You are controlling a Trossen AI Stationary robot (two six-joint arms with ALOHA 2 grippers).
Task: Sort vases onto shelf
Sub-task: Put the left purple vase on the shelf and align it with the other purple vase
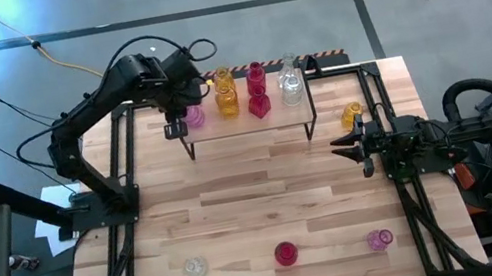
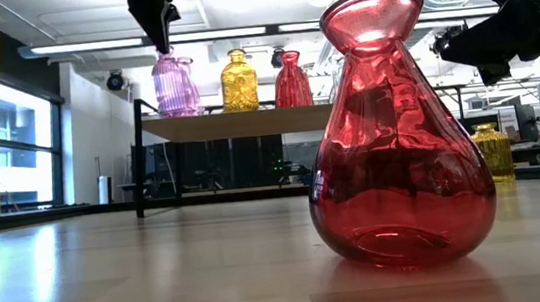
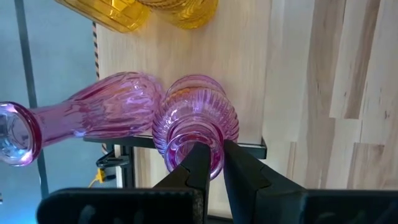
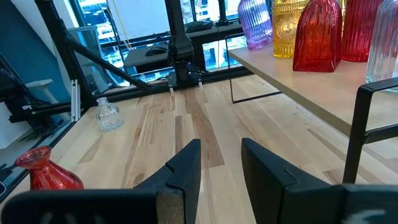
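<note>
Nearest the low camera stood a red vase [image 2: 393, 128] on the tabletop [image 1: 268, 205], one of three in the front row with a clear vase [image 1: 195, 267] and a pink vase [image 1: 380, 238], all waiting to be sorted. Farther back, the right gripper [image 1: 347, 145] hovered over the table's right side, its fingers [image 4: 186, 163] slightly apart and holding nothing. An amber vase [image 1: 352, 116] stood on the table just beyond it, beside the shelf's right end.

Farthest back, the shelf [image 1: 248, 122] carried yellow, red and clear vases in a row. At its left end the left gripper [image 3: 211, 163] was pinched on the neck rim of a ribbed pink vase [image 3: 196, 121], which stood at the shelf's edge with another pink vase [image 3: 81, 121] close beside it; whether the two touched I could not tell.

The step in hand looked like the placing of that pink vase. The next move would call for the fingers to spread gently and the arm to lift straight up, since the vase stood near the edge and beside a neighbour, so any sideways drag could topple either.
</note>
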